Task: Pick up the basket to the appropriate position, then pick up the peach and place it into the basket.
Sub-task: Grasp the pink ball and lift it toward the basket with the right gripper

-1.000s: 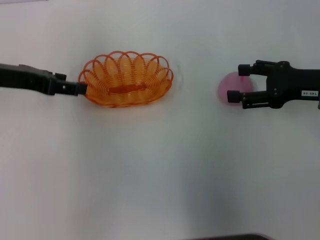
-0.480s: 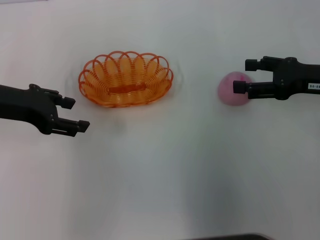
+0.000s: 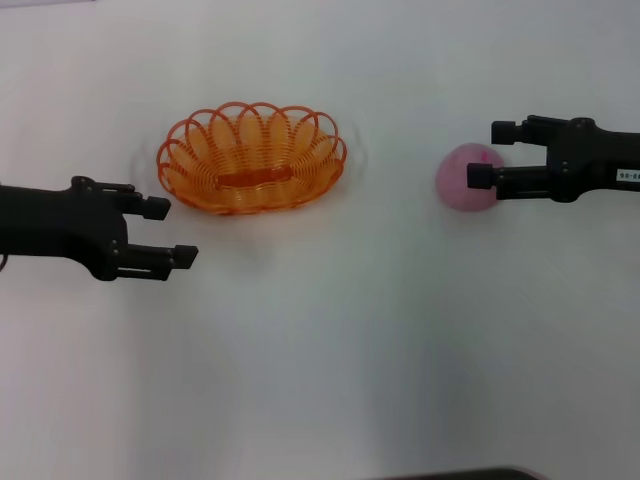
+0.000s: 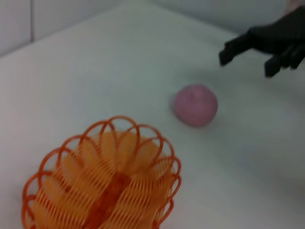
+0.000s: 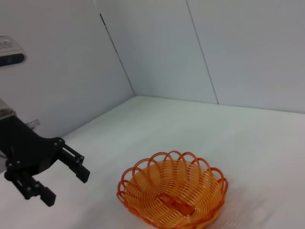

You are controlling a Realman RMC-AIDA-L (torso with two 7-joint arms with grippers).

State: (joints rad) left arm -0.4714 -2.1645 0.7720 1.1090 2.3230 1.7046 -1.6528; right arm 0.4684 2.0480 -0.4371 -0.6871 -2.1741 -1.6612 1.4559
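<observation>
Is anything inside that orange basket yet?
Empty. The basket shows only its bare wire bowl; the peach sits apart on the table below the right gripper.

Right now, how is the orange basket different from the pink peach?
The basket is orange and made of open wire loops you can see through; the peach is pink and solid. The basket is a wide, shallow oval, much bigger than the small round peach. The right pincer is well above the peach, open, while the open left pincer is beside the basket, apart from it. Both rest on the white table.
</observation>
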